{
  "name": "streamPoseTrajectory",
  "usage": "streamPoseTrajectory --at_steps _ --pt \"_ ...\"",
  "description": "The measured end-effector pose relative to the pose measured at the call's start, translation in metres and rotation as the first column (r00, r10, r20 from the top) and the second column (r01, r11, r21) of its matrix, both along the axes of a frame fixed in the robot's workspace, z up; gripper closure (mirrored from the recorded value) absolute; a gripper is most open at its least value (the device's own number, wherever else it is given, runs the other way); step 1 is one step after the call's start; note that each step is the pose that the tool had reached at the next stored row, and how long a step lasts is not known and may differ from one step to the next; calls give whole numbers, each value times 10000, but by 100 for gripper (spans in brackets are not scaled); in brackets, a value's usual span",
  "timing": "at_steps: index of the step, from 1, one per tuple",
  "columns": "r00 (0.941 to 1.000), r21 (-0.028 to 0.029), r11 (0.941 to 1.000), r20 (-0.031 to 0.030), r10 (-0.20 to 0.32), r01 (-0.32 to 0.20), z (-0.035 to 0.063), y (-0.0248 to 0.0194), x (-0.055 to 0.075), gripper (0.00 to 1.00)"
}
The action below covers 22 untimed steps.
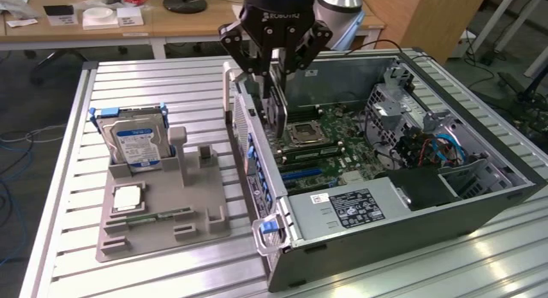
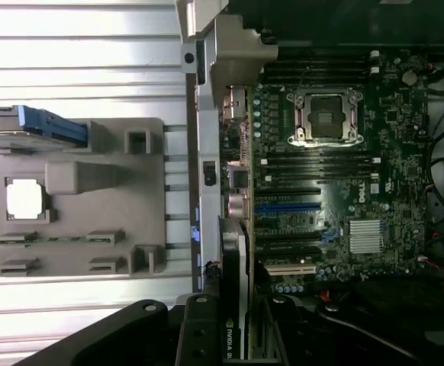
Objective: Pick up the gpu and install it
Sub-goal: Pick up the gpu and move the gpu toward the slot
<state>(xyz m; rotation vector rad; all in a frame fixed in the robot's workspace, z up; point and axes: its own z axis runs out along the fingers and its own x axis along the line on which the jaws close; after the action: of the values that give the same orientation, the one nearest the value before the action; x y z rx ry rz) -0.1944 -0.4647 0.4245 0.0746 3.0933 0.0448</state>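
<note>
The gpu (image 1: 278, 118) is held upright on its edge over the open case (image 1: 479, 201), well above the motherboard (image 1: 330, 140) and close to the case wall on the exterior view's left. The fingers (image 1: 294, 61) are clamped on its upper edge. Outside the case, a hard drive (image 1: 135, 140) stands in a grey holder (image 1: 163, 214) on the bench (image 1: 171, 79).

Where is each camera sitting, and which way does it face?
Exterior view: off the arm, raised, looking obliquely down at the open computer case; the gripper shows, clamping the gpu upright.
Wrist view: on the wrist, looking down past the gripper onto the motherboard.
Both share the gpu, motherboard and grey tray.
</note>
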Motion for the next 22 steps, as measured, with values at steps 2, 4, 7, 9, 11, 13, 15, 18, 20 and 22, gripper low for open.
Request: streamPoseTrajectory --at_steps 2,4,7,9,11,13,15,18,20,22 --pt "10000 0 10000 0 0 0 0 0 44 73" --pt "10000 0 10000 0 -1 1 0 0 92 73" --pt "10000 -1 10000 0 0 0 0 0 163 73" --pt "10000 -1 10000 -1 0 0 1 0 214 73" --pt "10000 -1 10000 -1 -1 1 1 0 269 73" --pt "10000 -1 10000 0 1 -1 0 0 323 73" --pt "10000 0 10000 -1 0 0 0 0 377 73" --pt "10000 0 10000 0 -1 1 0 0 454 73" --pt "10000 0 10000 -1 0 0 0 0 508 73" --pt "10000 -1 10000 -1 0 0 1 0 559 73"
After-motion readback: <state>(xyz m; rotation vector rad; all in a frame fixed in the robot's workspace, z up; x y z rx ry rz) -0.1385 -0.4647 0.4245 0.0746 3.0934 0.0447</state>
